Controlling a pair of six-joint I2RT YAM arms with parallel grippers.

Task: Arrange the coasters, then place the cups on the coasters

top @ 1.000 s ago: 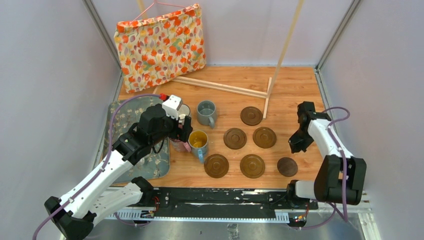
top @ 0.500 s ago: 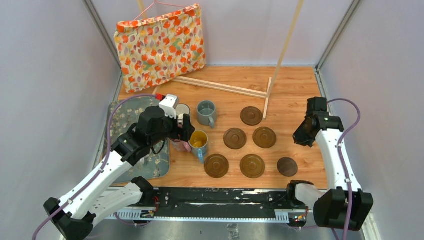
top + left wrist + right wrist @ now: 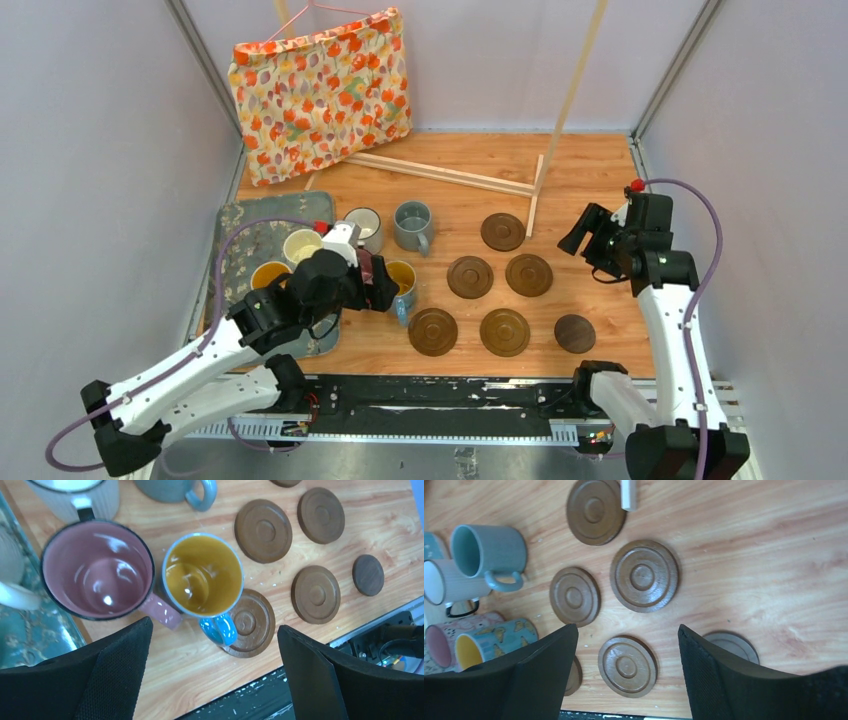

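Several dark-brown coasters lie on the wooden table, among them the back one (image 3: 503, 231), a middle pair (image 3: 470, 277) (image 3: 529, 275), and a plain-topped one (image 3: 575, 334) at front right. My left gripper (image 3: 376, 284) (image 3: 214, 628) hangs open above the pink cup (image 3: 97, 570) and the blue cup with a yellow inside (image 3: 400, 279) (image 3: 202, 575). Nothing sits between its fingers. The blue cup's handle overhangs a coaster (image 3: 248, 625). My right gripper (image 3: 586, 231) (image 3: 626, 630) is open and empty, raised over the coasters at the right. A grey-blue cup (image 3: 412, 226) stands behind.
A white cup with a dark rim (image 3: 363, 225) stands on the wood. A cream cup (image 3: 302, 245) and an orange-lined cup (image 3: 270, 275) sit on the grey floral mat (image 3: 245, 225). Behind are a flowered bag (image 3: 320, 90), flat wooden slats (image 3: 440, 172) and a leaning pole (image 3: 575, 80).
My right gripper has opened and risen, swinging back from the front-right coaster. My left arm has drawn back toward the near edge, uncovering the cups on the mat.
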